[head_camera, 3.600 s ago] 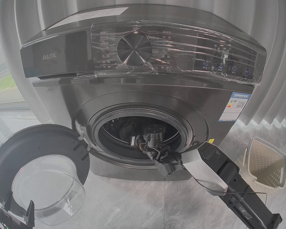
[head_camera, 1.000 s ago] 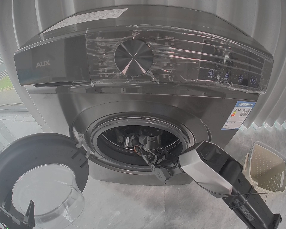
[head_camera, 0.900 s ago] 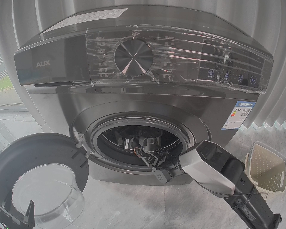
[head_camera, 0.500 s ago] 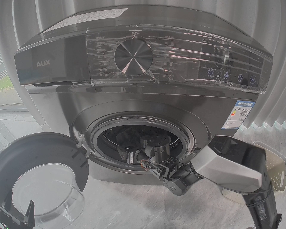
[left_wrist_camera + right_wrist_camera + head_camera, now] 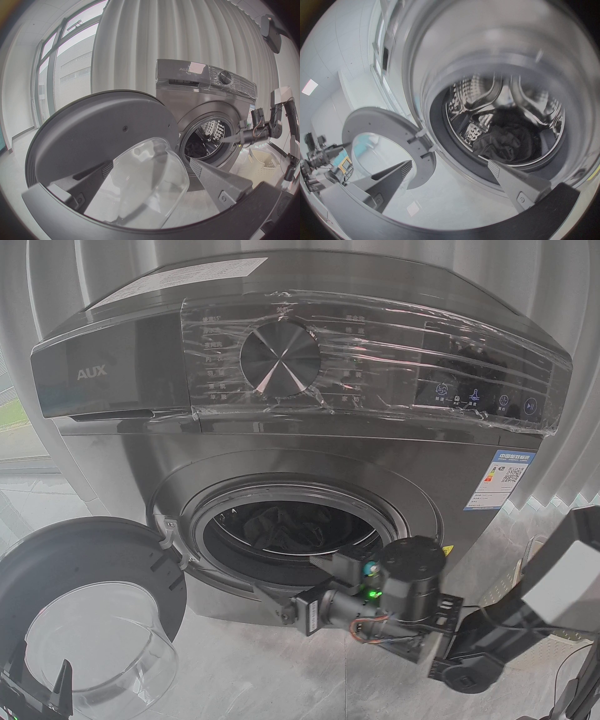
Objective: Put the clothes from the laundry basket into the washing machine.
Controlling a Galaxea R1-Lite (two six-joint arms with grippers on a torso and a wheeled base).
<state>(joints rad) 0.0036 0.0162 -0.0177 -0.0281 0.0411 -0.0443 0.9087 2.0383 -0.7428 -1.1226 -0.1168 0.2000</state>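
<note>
Deposit step judged done: dark crumpled clothes (image 5: 284, 529) are found in the drum of the grey front-loading washing machine (image 5: 325, 455). The right tool (image 5: 450, 165) is held outside, spread wide, empty. Next, the cream perforated laundry basket (image 5: 259, 159), seemingly empty, is to be checked.

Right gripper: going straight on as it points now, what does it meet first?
Probably the dark door seal at the hinge side of the washing machine opening, short of the clothes; depth is unclear.

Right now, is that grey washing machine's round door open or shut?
Open. The round grey door with its clear window is swung aside, and dark clothes show in the steel drum.
</note>
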